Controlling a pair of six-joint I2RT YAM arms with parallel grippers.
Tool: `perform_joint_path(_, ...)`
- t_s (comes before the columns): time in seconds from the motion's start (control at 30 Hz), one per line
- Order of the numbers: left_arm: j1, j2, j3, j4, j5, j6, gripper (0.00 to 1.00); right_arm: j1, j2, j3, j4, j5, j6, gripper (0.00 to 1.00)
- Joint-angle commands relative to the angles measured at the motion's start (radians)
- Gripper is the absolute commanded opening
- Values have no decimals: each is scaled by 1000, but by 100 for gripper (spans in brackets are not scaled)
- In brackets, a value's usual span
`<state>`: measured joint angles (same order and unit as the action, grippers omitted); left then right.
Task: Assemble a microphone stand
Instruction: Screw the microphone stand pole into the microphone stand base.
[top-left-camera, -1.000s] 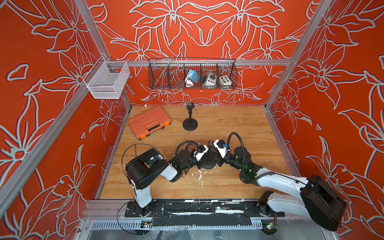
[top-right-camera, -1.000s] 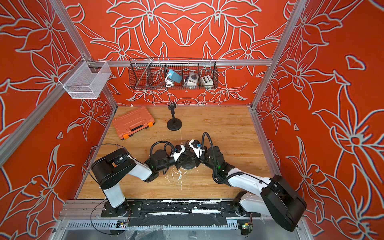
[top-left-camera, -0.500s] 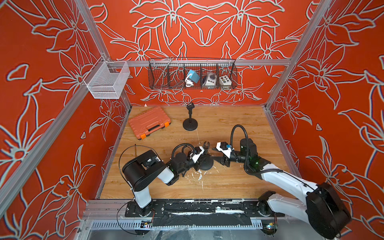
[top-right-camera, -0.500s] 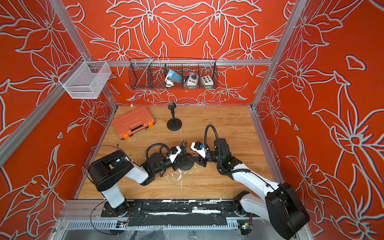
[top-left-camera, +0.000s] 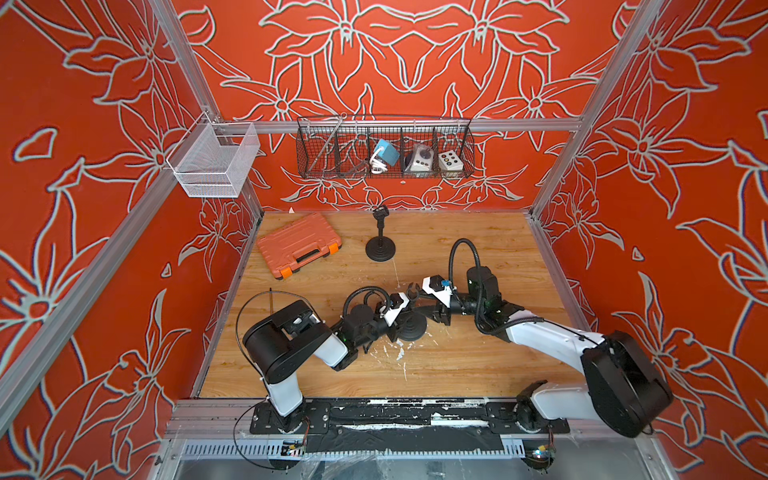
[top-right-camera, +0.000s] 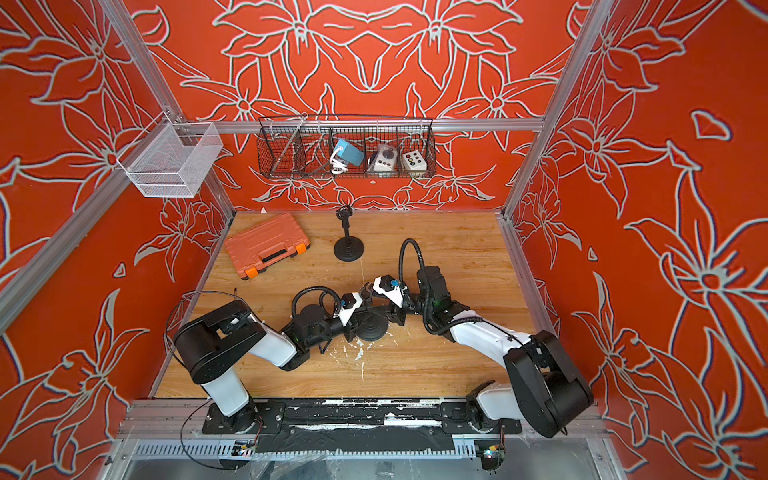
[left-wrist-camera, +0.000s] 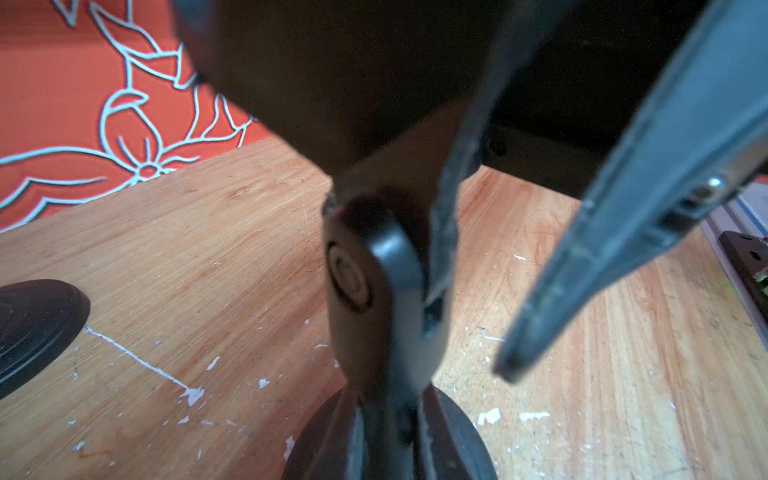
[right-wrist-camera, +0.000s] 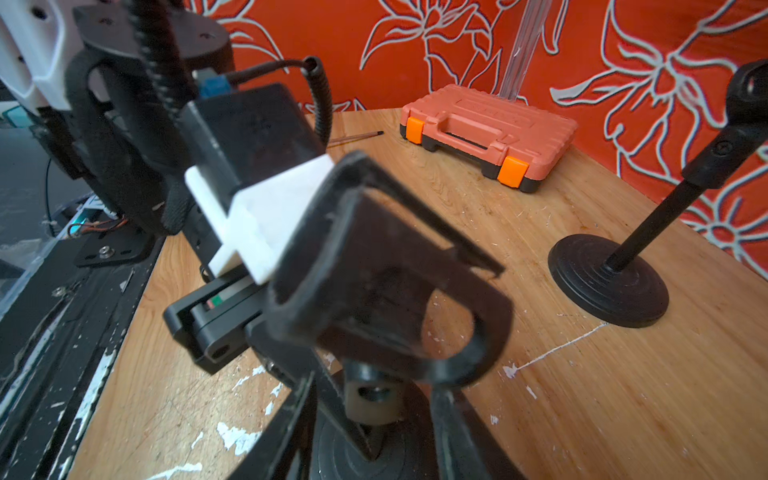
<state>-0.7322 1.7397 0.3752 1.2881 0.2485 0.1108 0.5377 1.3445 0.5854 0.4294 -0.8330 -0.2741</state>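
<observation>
A black microphone stand stands at the middle front, with a round base (top-left-camera: 411, 328) and a clip (top-left-camera: 412, 288) on top of a short pole. My left gripper (top-left-camera: 406, 311) comes in from the left, shut on the pole; in the left wrist view its jaws (left-wrist-camera: 390, 449) close on the pole under the clip's joint (left-wrist-camera: 357, 282). My right gripper (right-wrist-camera: 370, 436) comes from the right and is open. Its fingers (right-wrist-camera: 453, 432) flank the joint nut (right-wrist-camera: 370, 401) under the clip (right-wrist-camera: 395, 282), with a gap at each side.
A second, assembled black stand (top-left-camera: 380, 245) is upright at the back middle. An orange tool case (top-left-camera: 298, 243) lies at the back left. A wire basket (top-left-camera: 384, 151) with small devices and a white mesh basket (top-left-camera: 214, 160) hang on the walls.
My right gripper drew back to the right from the stand and has come back round the clip's joint. The left gripper kept its hold on the pole, shifting slightly left.
</observation>
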Motion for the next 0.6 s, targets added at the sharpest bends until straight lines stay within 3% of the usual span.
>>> perform_joint_path(0.0, 2, 0, 2, -93, 24, 6, 3, 16, 2, -44, 157, 61, 101, 43)
perform_joint_path(0.23, 2, 14, 10, -92, 21, -2, 5, 88, 7, -82, 209, 175, 140, 32)
perform_joint_path(0.4, 1, 6, 8, -92, 16, -6, 10, 128, -5, -124, 251, 285, 174, 0)
perform_joint_path(0.57, 1, -12, 7, -93, 15, -16, 22, 191, -27, -150, 213, 527, 220, 0)
